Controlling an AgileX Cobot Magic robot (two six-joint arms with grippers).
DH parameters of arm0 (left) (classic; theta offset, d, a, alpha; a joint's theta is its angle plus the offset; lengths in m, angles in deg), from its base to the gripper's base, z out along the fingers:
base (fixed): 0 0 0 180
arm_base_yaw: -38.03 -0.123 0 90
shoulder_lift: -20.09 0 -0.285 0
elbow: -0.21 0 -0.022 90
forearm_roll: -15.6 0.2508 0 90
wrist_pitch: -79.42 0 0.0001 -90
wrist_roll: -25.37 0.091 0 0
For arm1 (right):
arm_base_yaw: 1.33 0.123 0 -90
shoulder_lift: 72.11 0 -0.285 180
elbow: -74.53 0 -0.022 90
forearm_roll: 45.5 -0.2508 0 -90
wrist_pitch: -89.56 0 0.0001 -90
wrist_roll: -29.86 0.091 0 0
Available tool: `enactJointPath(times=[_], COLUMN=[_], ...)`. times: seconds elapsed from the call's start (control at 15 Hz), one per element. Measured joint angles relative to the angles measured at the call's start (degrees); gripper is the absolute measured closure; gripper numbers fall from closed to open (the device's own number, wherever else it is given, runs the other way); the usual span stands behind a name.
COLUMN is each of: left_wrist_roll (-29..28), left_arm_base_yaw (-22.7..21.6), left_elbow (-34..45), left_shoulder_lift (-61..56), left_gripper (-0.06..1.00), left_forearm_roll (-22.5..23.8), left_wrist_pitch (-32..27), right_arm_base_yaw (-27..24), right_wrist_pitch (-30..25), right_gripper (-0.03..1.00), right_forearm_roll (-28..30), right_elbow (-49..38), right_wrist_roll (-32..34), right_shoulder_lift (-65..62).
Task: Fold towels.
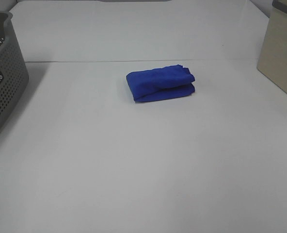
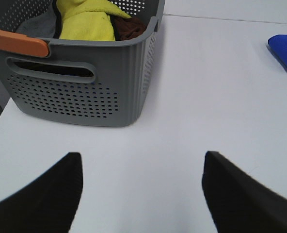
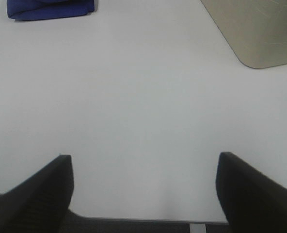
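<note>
A royal-blue towel [image 1: 161,83] lies folded into a small thick bundle on the white table [image 1: 143,160], a little behind its middle. The left wrist view catches one corner of the towel [image 2: 285,50], and the right wrist view shows its edge [image 3: 51,8]. Neither arm appears in the exterior high view. My left gripper [image 2: 141,194] is open over bare table near the grey basket, far from the towel. My right gripper [image 3: 143,191] is open above the table's front edge, with nothing between its fingers.
A grey perforated basket [image 1: 0,73] stands at the left edge; in the left wrist view the basket [image 2: 85,82] holds yellow, brown and grey cloths and has an orange handle. A beige box [image 1: 281,53] stands at the right, its side [image 3: 260,29] also in the right wrist view.
</note>
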Motion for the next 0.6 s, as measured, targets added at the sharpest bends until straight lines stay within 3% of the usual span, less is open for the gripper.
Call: enactJointPath(times=[0.6], left_wrist_roll=[0.0], left_arm_base_yaw=[0.0], left_elbow=[0.0], left_shoulder_lift=[0.0], left_gripper=[0.30], left_forearm_roll=[0.0], left_wrist_pitch=[0.0], right_arm_base_yaw=[0.0], right_wrist_pitch=[0.0], right_gripper=[0.21], right_forearm_roll=[0.0], right_elbow=[0.0], right_wrist_roll=[0.0], right_shoulder_lift=[0.0])
